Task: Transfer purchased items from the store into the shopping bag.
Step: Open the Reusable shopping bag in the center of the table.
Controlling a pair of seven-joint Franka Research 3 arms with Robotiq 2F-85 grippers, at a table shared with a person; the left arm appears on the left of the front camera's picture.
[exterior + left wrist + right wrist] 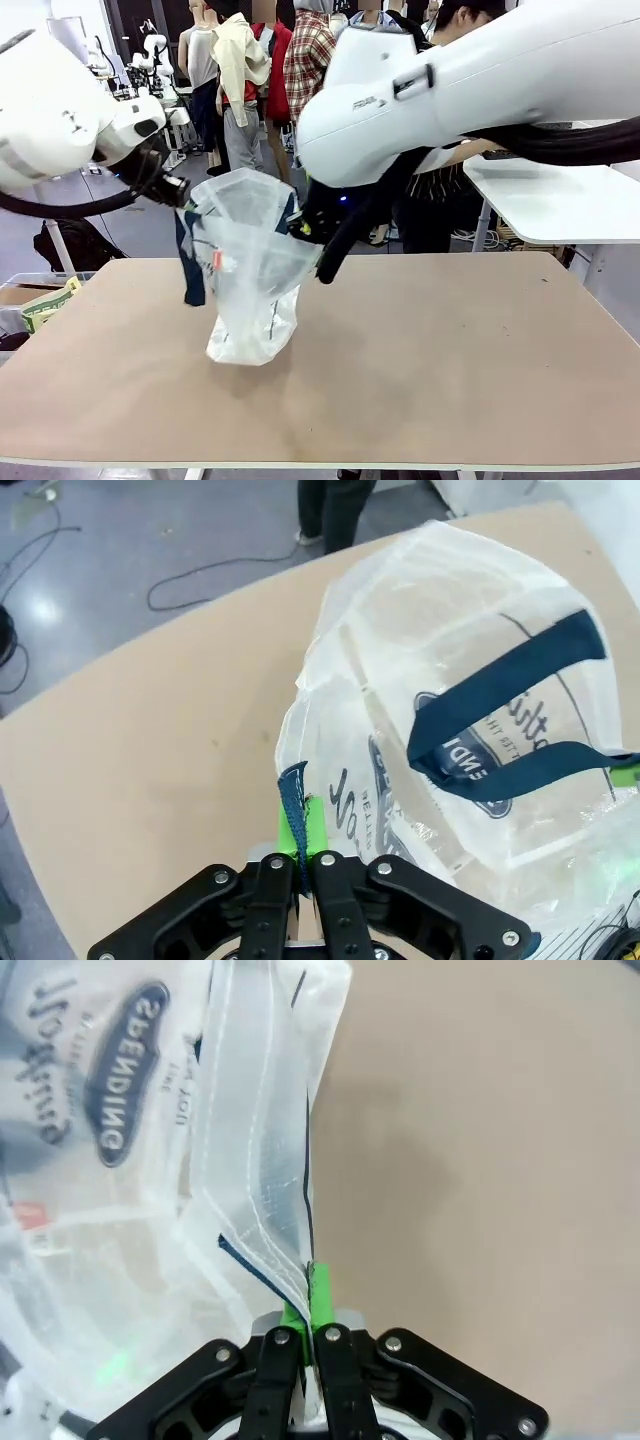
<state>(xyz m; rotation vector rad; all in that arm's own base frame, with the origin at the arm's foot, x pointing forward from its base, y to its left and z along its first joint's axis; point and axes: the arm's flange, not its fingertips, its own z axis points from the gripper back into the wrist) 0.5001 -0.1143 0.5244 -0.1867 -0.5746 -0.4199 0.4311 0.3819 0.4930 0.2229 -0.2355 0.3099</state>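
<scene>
Left gripper [300,828] and right gripper [308,1298] pinch the shopping bag [250,270] over the tan table [450,350].

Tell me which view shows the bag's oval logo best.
The right wrist view: the oval logo on the shopping bag shows whole, turned sideways, its lettering readable. In the left wrist view the navy handle strip crosses it. In the front view it is too faint to make out; a small red mark shows.
</scene>
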